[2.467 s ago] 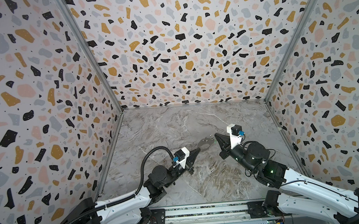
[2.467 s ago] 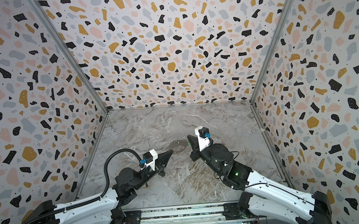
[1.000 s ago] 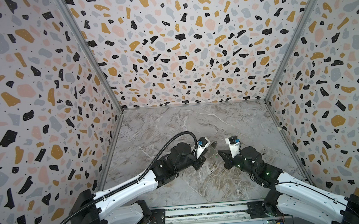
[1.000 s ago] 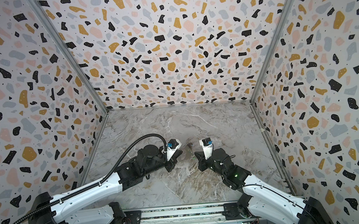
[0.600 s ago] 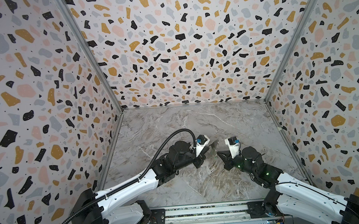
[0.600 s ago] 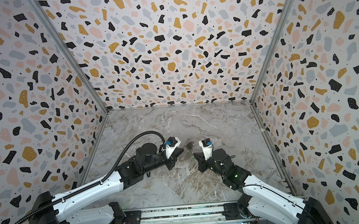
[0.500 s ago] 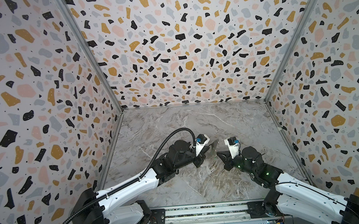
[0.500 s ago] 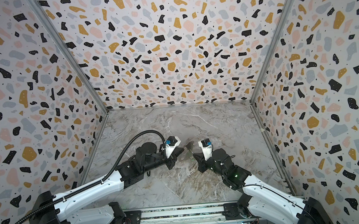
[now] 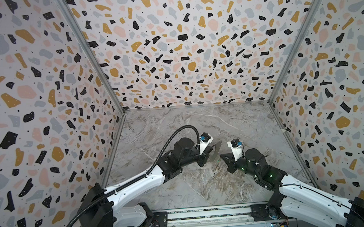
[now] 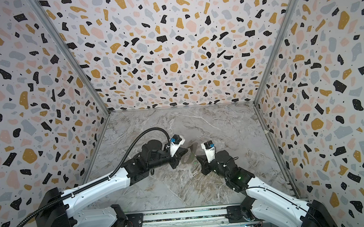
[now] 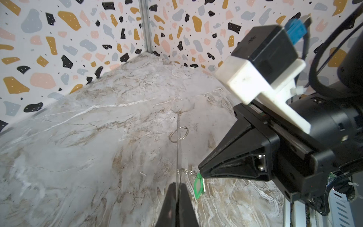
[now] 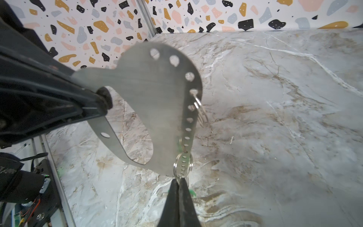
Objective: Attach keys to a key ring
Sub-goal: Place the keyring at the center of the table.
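The key ring (image 12: 157,88) is a flat grey metal plate with a large oval opening and a row of small holes along one edge. It hangs above the marble floor, showing in both top views (image 9: 215,149) (image 10: 189,155). My left gripper (image 12: 102,98) (image 11: 177,184) (image 9: 210,152) is shut on its narrow arm; from the left wrist the plate shows edge-on (image 11: 178,153). My right gripper (image 12: 179,179) (image 11: 200,172) (image 10: 197,157) is shut on a small wire ring threaded through an edge hole. The green key (image 11: 198,184) (image 12: 192,193) dangles from that ring.
A second small wire ring (image 12: 199,110) (image 11: 179,134) hangs from a hole farther up the plate. Terrazzo walls (image 9: 183,52) close the left, back and right sides. A metal rail (image 9: 205,214) runs along the front edge. A black cable (image 9: 178,134) loops over my left arm.
Since the earliest frames my left arm has reached forward and right with the key ring, and my right gripper has dropped back to meet it. Over the last second both barely move.
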